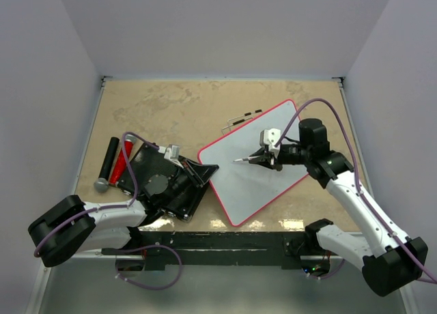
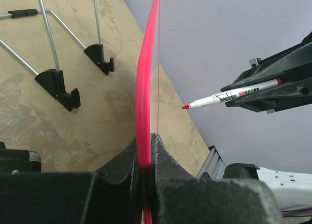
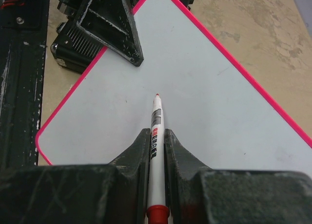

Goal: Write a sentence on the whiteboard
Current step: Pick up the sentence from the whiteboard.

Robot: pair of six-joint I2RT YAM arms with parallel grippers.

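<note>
Clamping the red rim of the whiteboard (image 1: 254,186) in your left end effector (image 2: 146,152) while your right end effector (image 3: 156,136) gripped a red marker (image 3: 156,118) poised just off the blank board, you likely needed a steady hold and a light, even touchdown.

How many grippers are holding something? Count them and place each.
2. The left gripper clamps the whiteboard at its left edge; the right gripper holds a marker above the whiteboard.
</note>
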